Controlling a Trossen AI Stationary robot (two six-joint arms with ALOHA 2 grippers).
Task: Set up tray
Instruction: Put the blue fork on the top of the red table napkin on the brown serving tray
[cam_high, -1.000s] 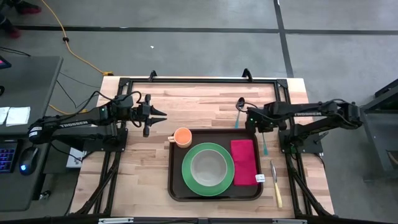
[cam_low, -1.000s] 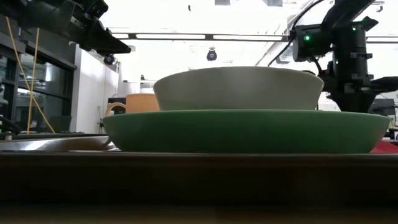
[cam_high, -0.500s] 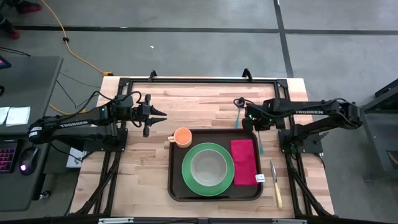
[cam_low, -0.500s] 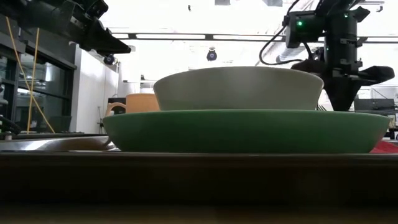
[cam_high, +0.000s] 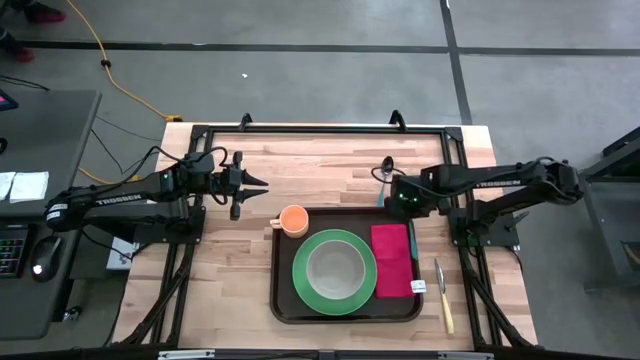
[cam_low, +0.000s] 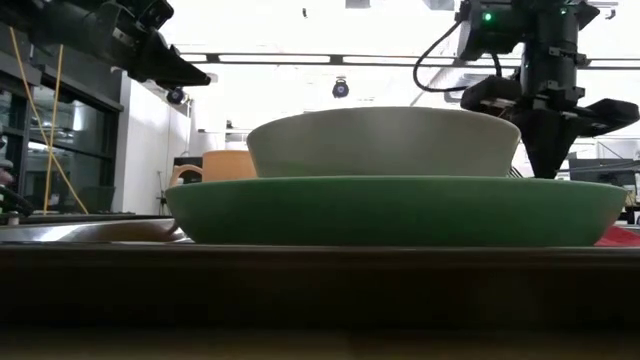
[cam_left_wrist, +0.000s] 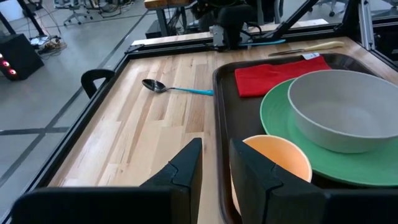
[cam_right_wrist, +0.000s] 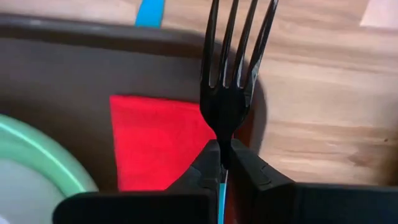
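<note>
With the tray (cam_high: 282, 300) sitting mid-desk, you are holding a fork (cam_right_wrist: 233, 74) clamped in the right gripper (cam_right_wrist: 225, 163) fingers over the red napkin (cam_right_wrist: 158, 140), so be lowering it level; left gripper (cam_left_wrist: 214, 163) fingers are waiting slightly apart.

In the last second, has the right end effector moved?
Yes. The right end effector, shut on a dark fork, has shifted from the table's right side toward the dark brown rectangular plastic tray.

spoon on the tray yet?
No, in the left wrist view the spoon lies on the bare wooden table, outside the rim of the tray.
</note>
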